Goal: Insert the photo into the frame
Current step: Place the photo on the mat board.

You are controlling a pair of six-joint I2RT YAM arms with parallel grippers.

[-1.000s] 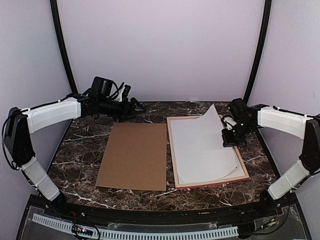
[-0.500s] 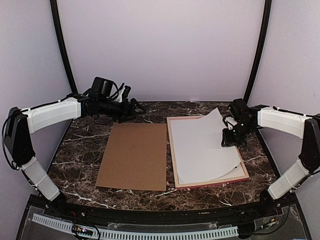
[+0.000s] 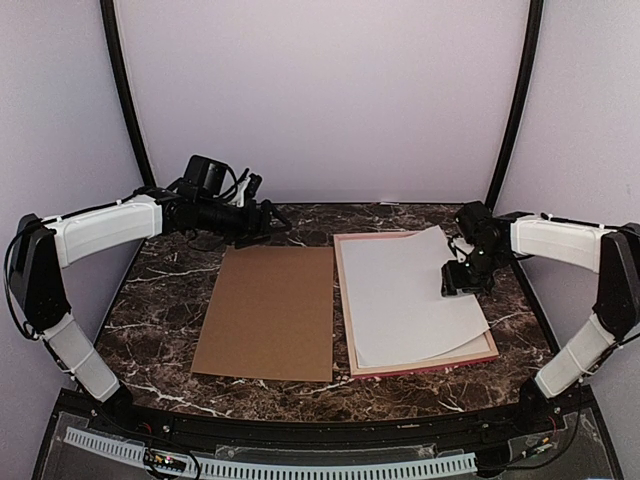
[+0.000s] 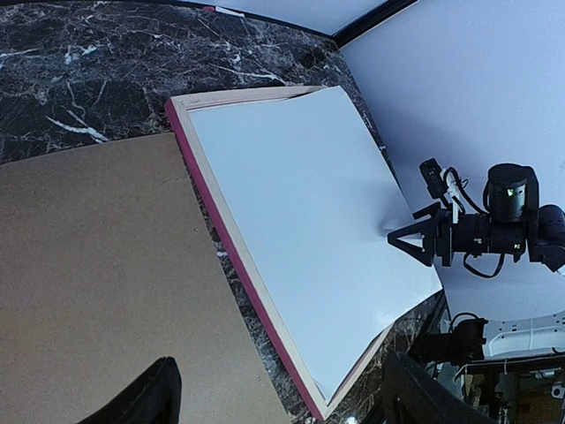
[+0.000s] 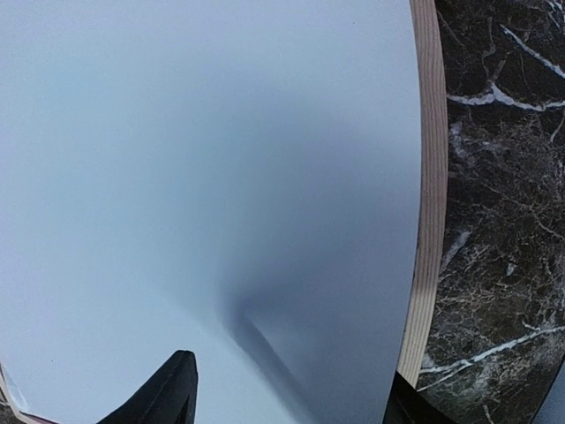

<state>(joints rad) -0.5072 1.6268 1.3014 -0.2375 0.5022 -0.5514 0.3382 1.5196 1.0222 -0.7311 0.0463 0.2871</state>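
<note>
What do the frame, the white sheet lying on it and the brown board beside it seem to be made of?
The frame: light wood, grain lines visible on its rail; the outer side looks painted pink. The photo, white back up: thin smooth paper, since its right edge curls upward. The brown board: probably cardboard, flat, matte, uniformly brown.

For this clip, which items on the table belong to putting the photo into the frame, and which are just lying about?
In the job: frame, pink-railed; photo, white back up, lying askew on it.
Lying about: brown cardboard board, flat, left of the frame.
</note>
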